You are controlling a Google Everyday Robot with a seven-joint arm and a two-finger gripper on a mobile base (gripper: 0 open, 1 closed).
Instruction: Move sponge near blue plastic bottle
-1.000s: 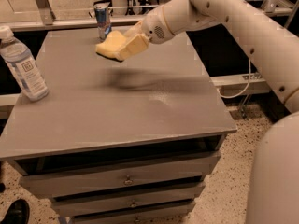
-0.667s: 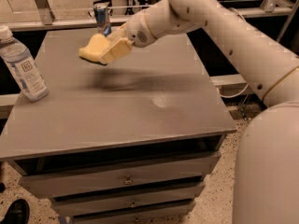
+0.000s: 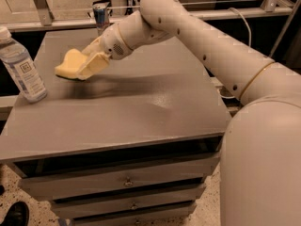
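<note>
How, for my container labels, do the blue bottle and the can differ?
The blue plastic bottle is tall, clear, white-capped, at the table's left edge; the can is short, metallic, at the back edge. Both stand upright. The gripper holds the sponge right of the bottle.

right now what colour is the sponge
The sponge is pale yellow, camera view; gripper holds it over the table.

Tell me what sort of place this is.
Probably a robotics lab or workshop: a grey drawer cabinet, metal framing behind it, and a speckled floor. The gripper holds the sponge above the cabinet top.
</note>
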